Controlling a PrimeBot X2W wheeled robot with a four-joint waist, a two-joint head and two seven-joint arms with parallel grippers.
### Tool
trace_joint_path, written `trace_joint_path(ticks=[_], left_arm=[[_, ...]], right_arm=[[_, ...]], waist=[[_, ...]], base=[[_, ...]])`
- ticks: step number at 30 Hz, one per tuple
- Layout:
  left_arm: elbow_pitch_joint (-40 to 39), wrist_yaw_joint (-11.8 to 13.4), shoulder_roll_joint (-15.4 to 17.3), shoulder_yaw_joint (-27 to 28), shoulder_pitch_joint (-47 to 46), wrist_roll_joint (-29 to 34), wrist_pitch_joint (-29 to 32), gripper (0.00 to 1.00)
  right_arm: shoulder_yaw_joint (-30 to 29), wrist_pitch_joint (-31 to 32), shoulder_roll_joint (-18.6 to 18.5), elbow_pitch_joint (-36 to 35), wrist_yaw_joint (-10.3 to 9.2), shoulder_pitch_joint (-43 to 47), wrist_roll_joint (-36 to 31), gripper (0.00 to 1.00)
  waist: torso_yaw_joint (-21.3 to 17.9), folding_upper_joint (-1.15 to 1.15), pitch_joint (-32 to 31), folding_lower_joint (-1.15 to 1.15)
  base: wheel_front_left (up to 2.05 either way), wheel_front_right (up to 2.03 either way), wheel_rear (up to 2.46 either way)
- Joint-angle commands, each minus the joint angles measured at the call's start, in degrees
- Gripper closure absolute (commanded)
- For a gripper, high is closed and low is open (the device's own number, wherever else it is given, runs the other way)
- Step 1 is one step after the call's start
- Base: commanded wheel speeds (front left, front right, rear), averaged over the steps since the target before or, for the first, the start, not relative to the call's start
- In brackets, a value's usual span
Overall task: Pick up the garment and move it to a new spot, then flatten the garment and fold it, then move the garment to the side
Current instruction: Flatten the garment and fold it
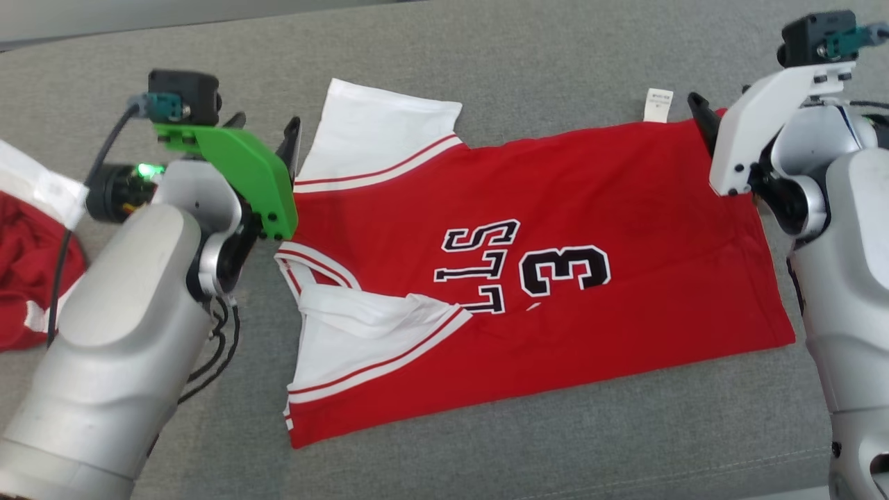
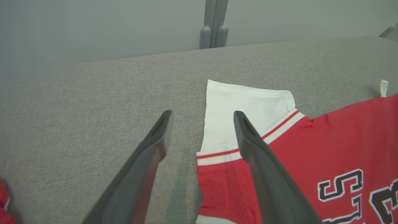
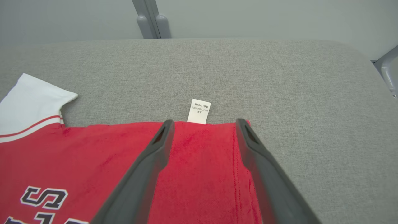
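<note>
The garment (image 1: 528, 278) is a red jersey with white sleeves and black lettering, spread flat on the grey padded surface (image 1: 555, 430). My left gripper (image 1: 267, 135) is open at the jersey's left end, beside the far white sleeve (image 1: 375, 132). In the left wrist view its fingertips (image 2: 202, 116) straddle that sleeve's left edge (image 2: 242, 105) and hold nothing. My right gripper (image 1: 715, 114) is open over the garment's far right corner. In the right wrist view its fingertips (image 3: 202, 123) stand either side of the red corner (image 3: 202, 149), just short of a white label (image 3: 199, 111).
Another red-and-white cloth (image 1: 28, 278) lies bunched at the left edge of the surface. A grey post (image 3: 152, 21) rises behind the far edge. Bare grey surface stretches beyond the jersey and in front of it.
</note>
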Motion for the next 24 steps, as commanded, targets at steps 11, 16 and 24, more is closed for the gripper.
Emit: trace_joint_path(ticks=[11, 16, 24], left_arm=[[12.91, -3.16, -0.63, -0.2, -13.61, 2.35, -0.63, 0.0], [17.24, -3.06, -1.36, -0.83, -16.44, 2.91, -0.59, 0.0], [23.02, -1.54, -1.26, -1.1, -18.56, 3.25, 0.77, 0.0]], right_arm=[[7.49, -4.49, -1.42, 6.86, -0.08, -12.23, 6.07, 0.0], [8.62, -5.57, -1.61, 7.7, -0.08, -15.03, 7.19, 0.0], [10.19, -6.35, -1.75, 8.1, -0.08, -16.95, 8.28, 0.0]], waist=[[-8.52, 0.0, 12.18, 0.0], [-9.99, 0.0, 14.35, 0.0], [-10.95, 0.0, 14.73, 0.0]], base=[[0.0, 0.0, 0.0], [0.0, 0.0, 0.0], [0.0, 0.0, 0.0]])
